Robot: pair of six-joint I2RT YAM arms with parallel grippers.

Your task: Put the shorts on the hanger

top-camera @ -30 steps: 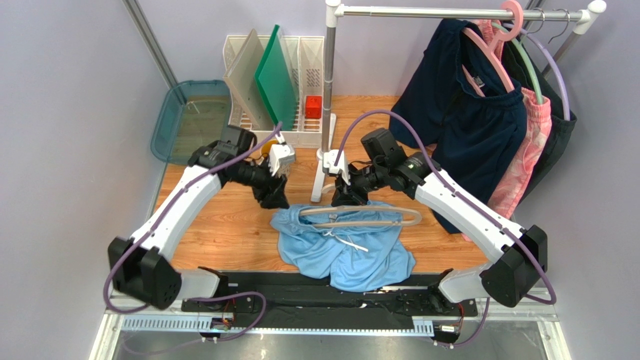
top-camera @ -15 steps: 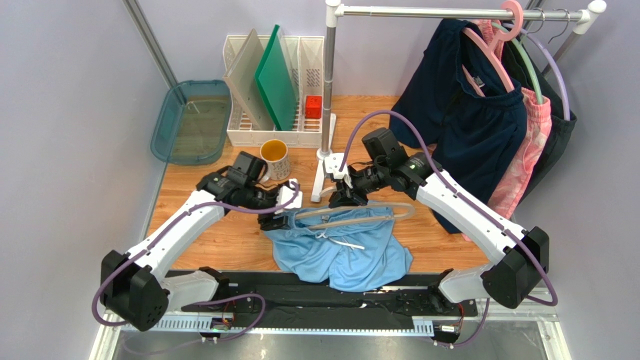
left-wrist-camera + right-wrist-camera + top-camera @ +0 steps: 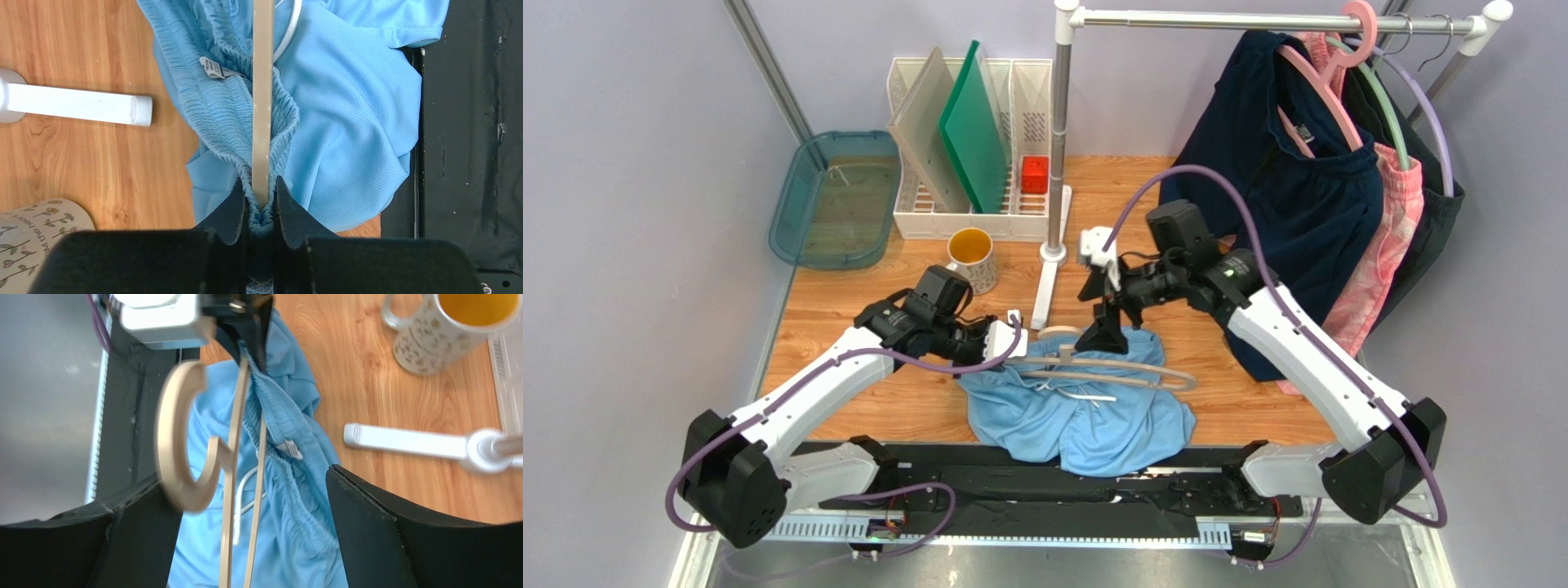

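Left pincer: clamped on hanger bar and shorts waistband together, pinning the fabric, I judge.
Right pincer: jaws apart around the hook (touching nothing I see).
Shorts: bunched on table.

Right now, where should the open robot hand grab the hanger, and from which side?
Probably the hook, from above with the right gripper. The hook curves out clear of the shorts, while the left gripper pinches one end of the hanger.
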